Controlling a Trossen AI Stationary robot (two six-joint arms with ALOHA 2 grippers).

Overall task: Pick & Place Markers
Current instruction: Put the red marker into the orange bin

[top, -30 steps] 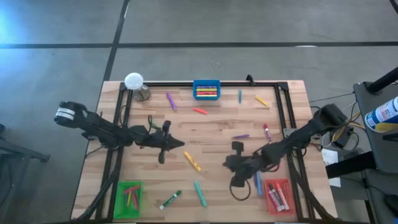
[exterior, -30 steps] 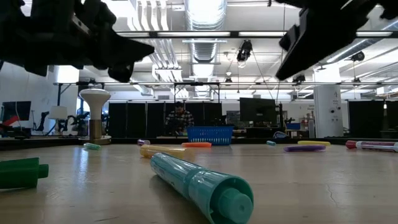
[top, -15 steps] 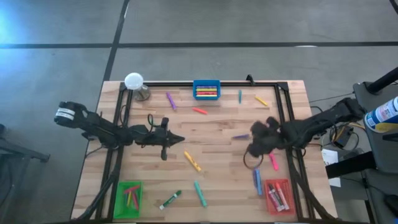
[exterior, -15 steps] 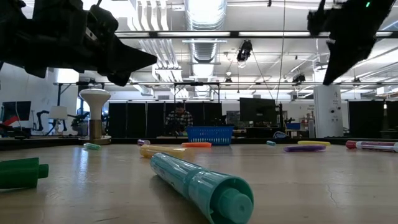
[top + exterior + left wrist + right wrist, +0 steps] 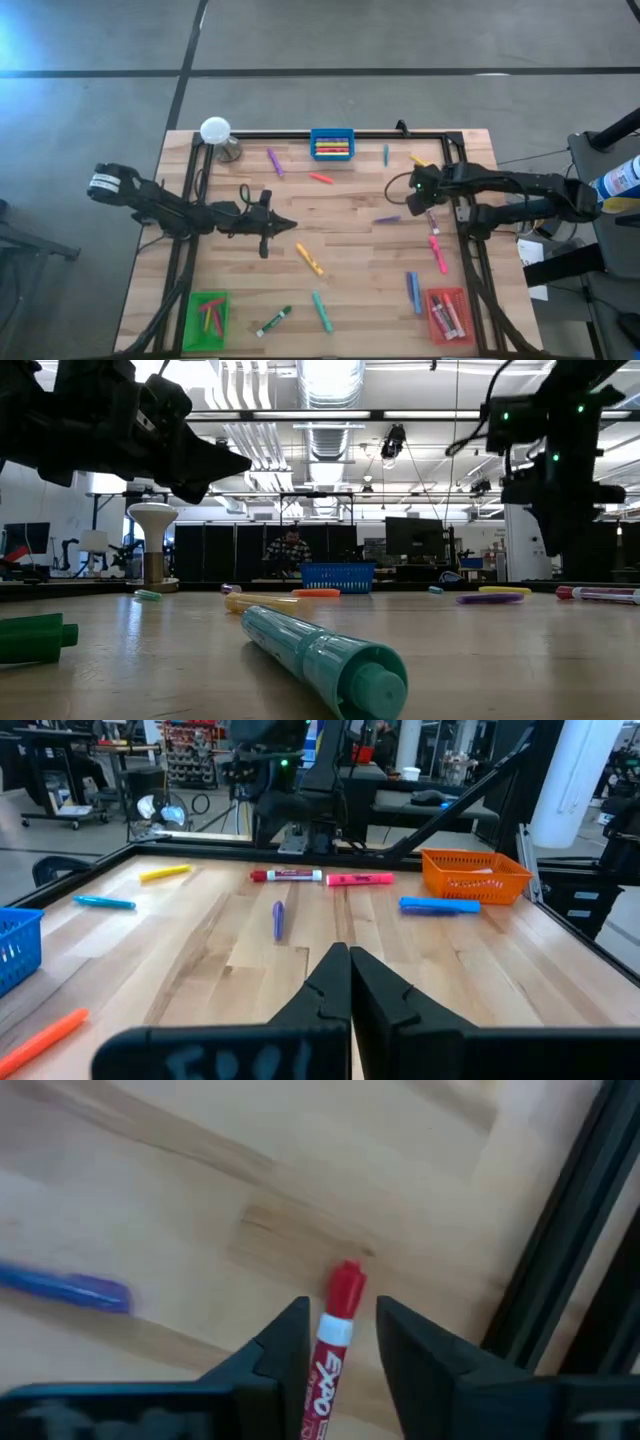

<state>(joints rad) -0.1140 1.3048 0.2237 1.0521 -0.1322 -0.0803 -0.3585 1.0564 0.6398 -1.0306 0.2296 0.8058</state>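
Red marker (image 5: 338, 1330) lies between the parted right gripper (image 5: 340, 1350) fingers, ungrasped.

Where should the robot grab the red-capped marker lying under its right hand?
Best around the white barrel of the red-capped marker, just behind the cap, coming straight down. It lies flat on the table, and the right gripper has open fingers already on either side.

Grey concrete floor (image 5: 400, 35) crossed by dark seams surrounds the wooden table (image 5: 340, 205). Beyond: ceiling ducts (image 5: 330, 430), strip lights (image 5: 330, 380), dark partitions (image 5: 215, 552), a seated person (image 5: 289, 550).
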